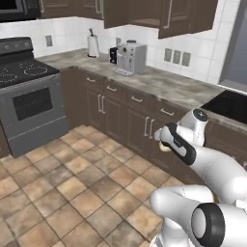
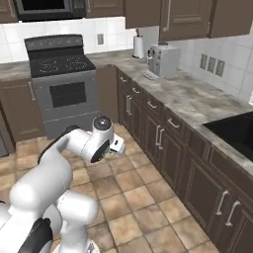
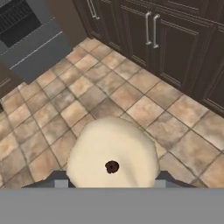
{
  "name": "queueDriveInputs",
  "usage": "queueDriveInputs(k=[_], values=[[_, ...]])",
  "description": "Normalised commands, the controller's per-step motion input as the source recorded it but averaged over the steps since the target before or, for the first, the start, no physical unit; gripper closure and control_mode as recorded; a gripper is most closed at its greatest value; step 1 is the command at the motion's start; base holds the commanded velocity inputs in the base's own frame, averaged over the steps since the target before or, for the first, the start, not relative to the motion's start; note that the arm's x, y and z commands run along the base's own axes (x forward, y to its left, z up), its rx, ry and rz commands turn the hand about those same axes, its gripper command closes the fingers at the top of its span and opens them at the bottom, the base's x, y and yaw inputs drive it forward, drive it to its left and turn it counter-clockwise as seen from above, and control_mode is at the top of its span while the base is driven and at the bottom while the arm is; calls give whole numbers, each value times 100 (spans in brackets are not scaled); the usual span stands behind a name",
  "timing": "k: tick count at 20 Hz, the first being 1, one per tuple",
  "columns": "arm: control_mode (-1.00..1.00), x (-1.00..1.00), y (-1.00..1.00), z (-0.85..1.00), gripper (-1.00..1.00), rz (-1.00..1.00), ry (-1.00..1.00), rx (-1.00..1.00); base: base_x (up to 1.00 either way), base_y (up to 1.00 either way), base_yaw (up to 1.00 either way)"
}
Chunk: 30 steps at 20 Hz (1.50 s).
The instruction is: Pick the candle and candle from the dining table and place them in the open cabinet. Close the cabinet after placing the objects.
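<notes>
stove: the grey stove [image 1: 30, 91] stands far to the left, at the end of the kitchen.
surface: the long stone surface [image 1: 164, 83] runs along the wall, with a coffee machine [image 1: 130, 58] on it.
cabinet: the dark upper cabinet [image 1: 185, 17] hangs above the surface, and one door seems to stick out a little, but it is hard to tell from here.
candle: the short cream candle [image 3: 113, 156] sits right in the end effector, with its dark wick looking up at the hand camera. A bit of it peeks out as a pale spot [image 1: 165, 146] in the left base view.
end effector: the end effector [image 3: 112, 181] looks clamped on the candle, one finger tip on each side of it.
floor: the candle is over the tan floor tiles [image 3: 109, 94], not over any surface.
which way to go: the cabinet is up high and ahead of the hand, so I think the candle must go up and forward.
other candle: I cannot see the thin orange one.
</notes>
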Motion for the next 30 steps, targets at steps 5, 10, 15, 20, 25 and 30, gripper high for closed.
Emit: queueDriveInputs(k=[5, 10, 15, 20, 25, 30], values=[[100, 0, 0, 0, 100, 0, 0, 0, 100, 88, -35], [100, 0, 0, 0, 100, 0, 0, 0, 100, 98, -37], [100, 0, 0, 0, 100, 0, 0, 0, 100, 100, -45], [100, 0, 0, 0, 100, 0, 0, 0, 98, 100, -55], [100, 0, 0, 0, 100, 0, 0, 0, 81, 99, -57], [100, 0, 0, 0, 100, 0, 0, 0, 76, 93, -55]])
